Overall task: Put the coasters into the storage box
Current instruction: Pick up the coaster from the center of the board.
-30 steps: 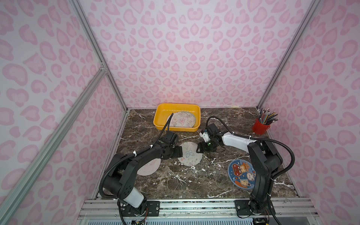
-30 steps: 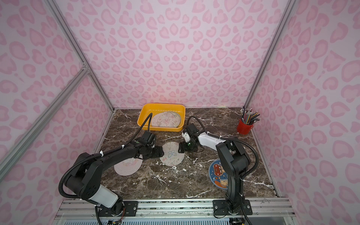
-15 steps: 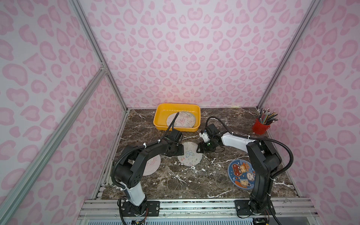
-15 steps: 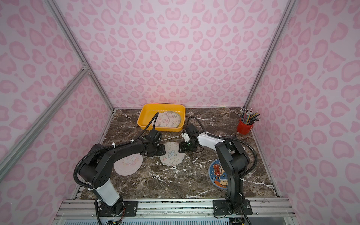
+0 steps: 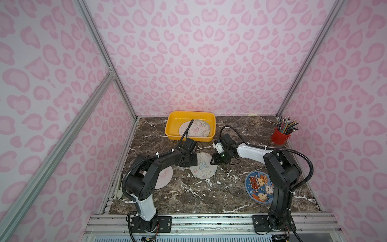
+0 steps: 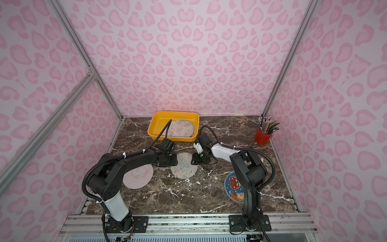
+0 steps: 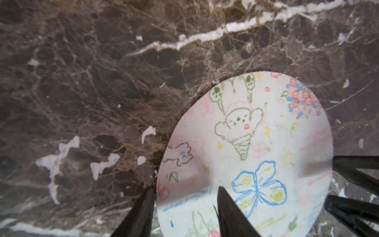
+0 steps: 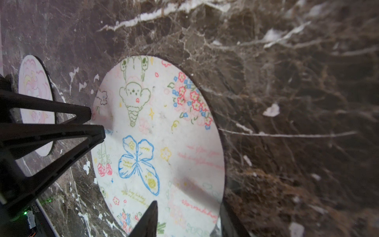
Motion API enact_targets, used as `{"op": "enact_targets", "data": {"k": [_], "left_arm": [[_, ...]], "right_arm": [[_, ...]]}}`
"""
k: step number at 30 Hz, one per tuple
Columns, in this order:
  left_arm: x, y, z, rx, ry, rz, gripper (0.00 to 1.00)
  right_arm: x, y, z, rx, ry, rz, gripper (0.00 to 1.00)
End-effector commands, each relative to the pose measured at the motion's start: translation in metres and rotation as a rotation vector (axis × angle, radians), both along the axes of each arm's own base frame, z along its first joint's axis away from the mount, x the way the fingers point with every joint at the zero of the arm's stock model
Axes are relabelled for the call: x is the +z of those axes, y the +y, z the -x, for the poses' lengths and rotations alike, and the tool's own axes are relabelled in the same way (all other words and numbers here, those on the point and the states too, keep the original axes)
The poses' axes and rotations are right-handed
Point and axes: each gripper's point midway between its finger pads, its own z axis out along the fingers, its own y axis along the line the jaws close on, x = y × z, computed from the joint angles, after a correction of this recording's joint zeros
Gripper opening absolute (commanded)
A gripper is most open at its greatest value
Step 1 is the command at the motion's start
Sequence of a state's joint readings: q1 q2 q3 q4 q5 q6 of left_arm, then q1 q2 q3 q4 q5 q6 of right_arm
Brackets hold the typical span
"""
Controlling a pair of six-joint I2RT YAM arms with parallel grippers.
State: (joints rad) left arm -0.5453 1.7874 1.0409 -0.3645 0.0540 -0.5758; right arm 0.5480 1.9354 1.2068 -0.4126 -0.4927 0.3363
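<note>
Out in the middle of the brown table point(image 5: 188, 197), a white butterfly coaster point(image 5: 203, 170) lies flat. The left gripper point(image 7: 185, 189) and the right gripper point(image 8: 188, 203) sit at its two sides. Each has its fingers apart, one on the coaster and one just off its edge. Another coaster point(image 5: 198, 128) lies in the yellow storage box point(image 5: 173, 118) at the back. A pink coaster point(image 6: 137, 177) and a blue coaster point(image 5: 257, 186) lie nearer the front.
</note>
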Motion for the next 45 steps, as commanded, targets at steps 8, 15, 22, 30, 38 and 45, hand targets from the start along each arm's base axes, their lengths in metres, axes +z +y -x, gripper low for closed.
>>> {"op": "enact_targets", "data": {"k": [8, 15, 22, 30, 38, 45], "left_arm": [[-0.013, -0.004, 0.014, -0.010, 0.060, 0.022, 0.48], [-0.014, -0.004, 0.016, -0.010, 0.062, 0.022, 0.41], [-0.010, -0.003, 0.016, -0.007, 0.054, 0.023, 0.23], [0.000, -0.006, 0.014, -0.012, 0.041, 0.036, 0.06], [0.036, -0.009, 0.014, -0.056, -0.020, 0.076, 0.02], [0.098, -0.015, 0.008, -0.121, -0.130, 0.115, 0.02]], "right_arm": [[-0.020, -0.011, 0.018, -0.012, 0.083, 0.076, 0.48], [-0.020, -0.012, 0.018, -0.015, 0.083, 0.077, 0.48], [-0.019, -0.012, 0.017, -0.020, 0.079, 0.071, 0.47], [-0.013, -0.016, 0.015, -0.041, 0.070, 0.047, 0.49], [-0.003, -0.027, 0.011, -0.079, 0.061, -0.031, 0.61], [-0.001, -0.038, 0.013, -0.103, 0.057, -0.059, 0.69]]}}
